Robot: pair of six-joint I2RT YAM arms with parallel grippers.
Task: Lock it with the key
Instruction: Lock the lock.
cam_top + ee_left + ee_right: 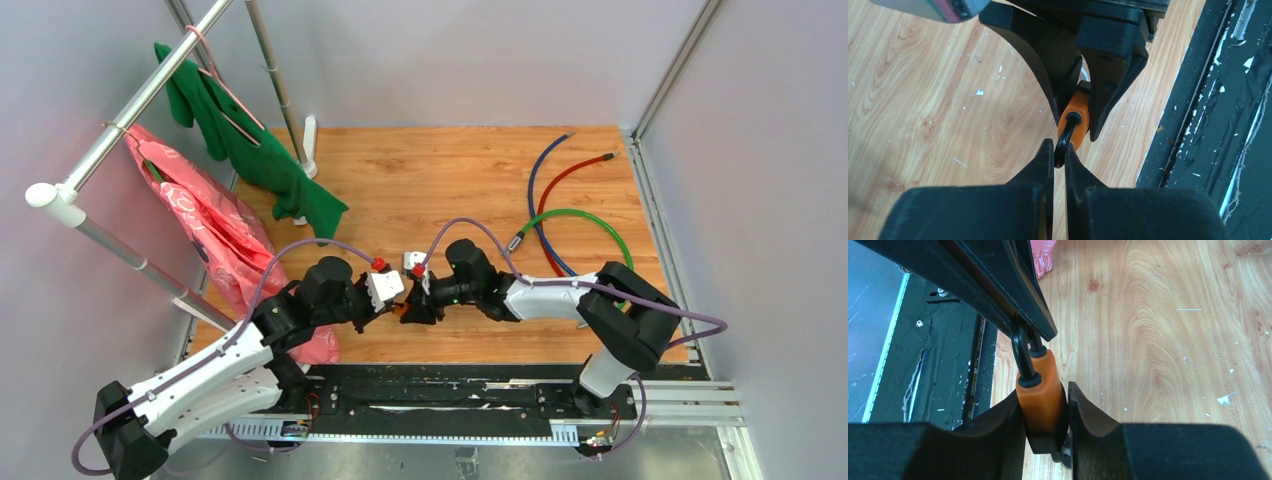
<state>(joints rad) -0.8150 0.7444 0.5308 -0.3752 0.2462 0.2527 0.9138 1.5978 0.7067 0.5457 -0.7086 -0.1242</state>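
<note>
Gripping the orange padlock (1040, 397) by its body, the R gripper (1044, 391) is clamped on it from both sides; L gripper (1058, 146) is pinched tight on the black shackle (1063, 139) (the loop sticks out toward the L arm); both grippers meet tip to tip over the wood table (430, 170), near its front edge, approx. midway btw the arms; green cloth (250, 140) & pink bag (215, 225) hang on a rack (130, 110) at far left; cables (575, 212) lie at right.

No text is legible; print on the pink bag (215, 225) seems blurred.
</note>
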